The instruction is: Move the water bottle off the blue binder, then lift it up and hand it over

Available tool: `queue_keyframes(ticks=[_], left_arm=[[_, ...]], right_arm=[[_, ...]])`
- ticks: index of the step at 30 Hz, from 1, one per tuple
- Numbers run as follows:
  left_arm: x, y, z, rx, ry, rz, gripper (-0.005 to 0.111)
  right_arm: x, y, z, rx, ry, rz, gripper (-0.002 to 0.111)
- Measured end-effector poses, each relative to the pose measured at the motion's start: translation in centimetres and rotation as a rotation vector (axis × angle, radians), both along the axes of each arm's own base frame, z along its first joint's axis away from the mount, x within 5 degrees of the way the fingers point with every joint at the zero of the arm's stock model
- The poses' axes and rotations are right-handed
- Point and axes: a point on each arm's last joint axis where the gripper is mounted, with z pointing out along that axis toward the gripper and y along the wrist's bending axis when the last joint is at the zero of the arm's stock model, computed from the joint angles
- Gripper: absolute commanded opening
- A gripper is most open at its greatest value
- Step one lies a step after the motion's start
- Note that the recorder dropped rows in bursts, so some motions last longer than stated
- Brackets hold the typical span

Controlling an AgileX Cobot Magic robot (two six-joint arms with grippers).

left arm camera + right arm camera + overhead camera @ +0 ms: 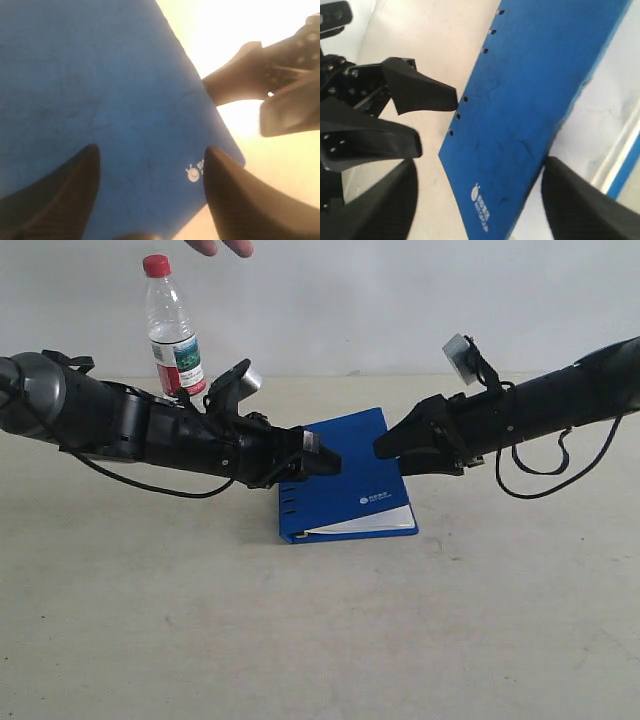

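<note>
Though the left arm (pixel 110 425) hides its base, the water bottle (pixel 172 325) shows upright at upper left, red cap up, its label print too small to read. A hand (pixel 238 247) is cut off by the top edge. Centre frame, the blue binder (pixel 350 490) lies on the table (pixel 300 640), its white logo (pixel 377 499) illegible. The left gripper (pixel 328 462) and the right gripper (pixel 385 446) reach in low from either side, tips facing over the cover, both spread wide and gripping nothing.
</note>
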Motion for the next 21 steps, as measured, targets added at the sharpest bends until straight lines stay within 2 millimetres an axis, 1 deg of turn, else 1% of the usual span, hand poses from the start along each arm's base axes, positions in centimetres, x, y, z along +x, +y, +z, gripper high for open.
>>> queue_keyframes(ticks=[4,6,8,12,14,16,20,21], left_arm=[[-0.1,-0.2,0.2,-0.024,0.000,-0.021,0.057],[-0.2,-0.2,0.2,-0.028,0.000,-0.025,0.057],[-0.1,0.0,0.2,-0.027,-0.002,-0.020,0.057],[0.3,1.1,0.2,-0.029,-0.005,0.002,0.057],[0.7,2.1,0.2,-0.028,-0.005,0.028,0.057],[1.0,3.3,0.2,-0.028,-0.006,0.057,0.057],[1.6,5.4,0.2,-0.036,0.005,0.114,0.057],[1.6,5.7,0.2,-0.036,0.006,0.124,0.057]], right_arm=[[-0.2,0.1,-2.4,0.014,0.079,0.005,0.049],[-0.3,0.1,-3.2,0.030,0.107,0.012,0.049],[-0.3,0.2,-3.5,0.044,0.100,0.013,0.048],[-0.1,0.4,-3.2,0.081,0.064,0.005,0.047],[0.1,0.5,-3.0,0.097,0.050,-0.006,0.040],[0.2,0.5,-2.9,0.108,0.046,-0.016,0.028],[0.2,0.6,-2.9,0.112,0.041,-0.024,0.000],[0.3,0.5,-2.9,0.105,0.039,-0.031,0.000]])
